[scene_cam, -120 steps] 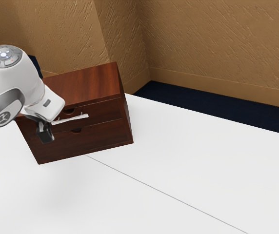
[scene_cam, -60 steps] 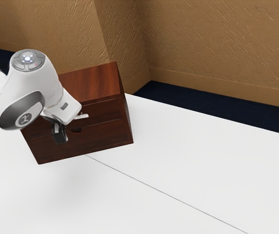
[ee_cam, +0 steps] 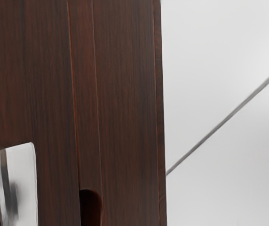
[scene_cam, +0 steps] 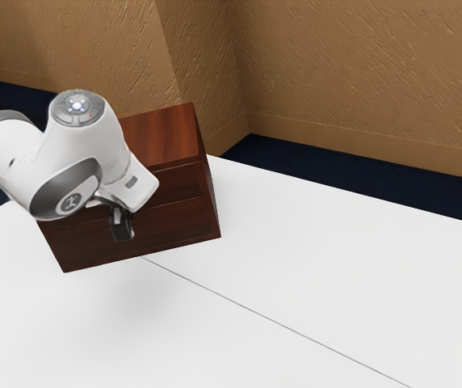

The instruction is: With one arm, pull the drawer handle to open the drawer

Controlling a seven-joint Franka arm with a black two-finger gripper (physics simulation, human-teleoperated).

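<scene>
Seeing the gripper [scene_cam: 120, 229] a fair bit further toward the exterior view's right than a second ago, with the whole arm [scene_cam: 69, 170] swung across the front of the wooden chest [scene_cam: 170, 141] and now covering the silver handle, out in the open back then. No budging from the chest itself on the table [scene_cam: 312, 275].

Can't tell whether the gripper is clenched or released, with too much of it tucked behind the wrist. Picking up the handle [ee_cam: 16, 181] in the wrist view though: pale metal bar standing off the dark wood, right next to the gripper, close under the hand, with a dark cutout [ee_cam: 91, 207] in the wood just beside it. Reading the drawer [scene_cam: 178, 183] as flush with the chest front, so calling it shut, nothing pulled yet.

For doing this step well: get the bar properly inside the gripper before any pulling, and centred rather than out at one end, so no twisting. Clamp firmly, then pull straight out along the slide line, square to the front face, not up or sideways. Go slow and steady. Looks like a light chest on a smooth table, so probably drags along instead of opening if yanked. Worth watching for the bar slipping free too.
</scene>
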